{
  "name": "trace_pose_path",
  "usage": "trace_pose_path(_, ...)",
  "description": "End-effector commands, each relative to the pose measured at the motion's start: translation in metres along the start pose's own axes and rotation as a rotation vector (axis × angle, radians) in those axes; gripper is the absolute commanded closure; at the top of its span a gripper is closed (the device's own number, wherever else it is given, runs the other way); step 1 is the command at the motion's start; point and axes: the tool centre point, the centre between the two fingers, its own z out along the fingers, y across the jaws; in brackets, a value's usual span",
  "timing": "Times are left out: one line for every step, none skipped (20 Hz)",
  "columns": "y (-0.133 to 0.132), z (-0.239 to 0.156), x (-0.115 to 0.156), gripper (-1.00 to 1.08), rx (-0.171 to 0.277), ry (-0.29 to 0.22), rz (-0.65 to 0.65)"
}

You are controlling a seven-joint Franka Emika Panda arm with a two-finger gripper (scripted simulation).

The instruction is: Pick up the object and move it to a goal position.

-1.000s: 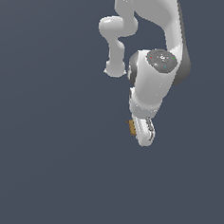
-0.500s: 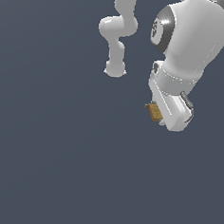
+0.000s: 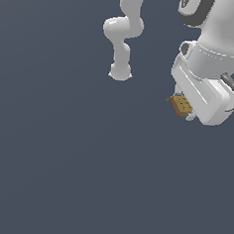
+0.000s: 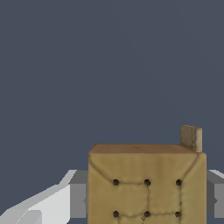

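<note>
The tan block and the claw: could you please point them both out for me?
tan block [image 4: 146, 188], wrist view, on its dotted front face.
claw [image 3: 183, 108], exterior view, midway between its fingertips, where the block sits.

No readable text, label, number or sign shows anywhere

The block [image 3: 179, 105] sits between the fingers of the gripper [image 3: 185, 108], at the exterior view's right; the arm's base [image 3: 120, 72] stands well apart, toward the left. Nothing else touches the block.
</note>
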Motion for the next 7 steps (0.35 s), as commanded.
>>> trace_pose_path(-0.0012, -0.0076, -0.0036, 1.08, 0.0, 0.0, 0.0)
trace_pose_path(-0.0016, -0.0094, -0.0046, 1.08, 0.0, 0.0, 0.0)
trace_pose_path(-0.002, -0.0107, -0.0053, 1.08, 0.0, 0.0, 0.0)
trace_pose_path(-0.0023, -0.0116, -0.0058, 1.08, 0.0, 0.0, 0.0)
trace_pose_path(-0.0026, -0.0122, -0.0061, 1.08, 0.0, -0.001, 0.0)
trace_pose_path(-0.0027, -0.0125, -0.0063, 1.08, 0.0, -0.001, 0.0)
trace_pose_path(-0.0028, -0.0126, -0.0063, 1.08, 0.0, -0.001, 0.0)
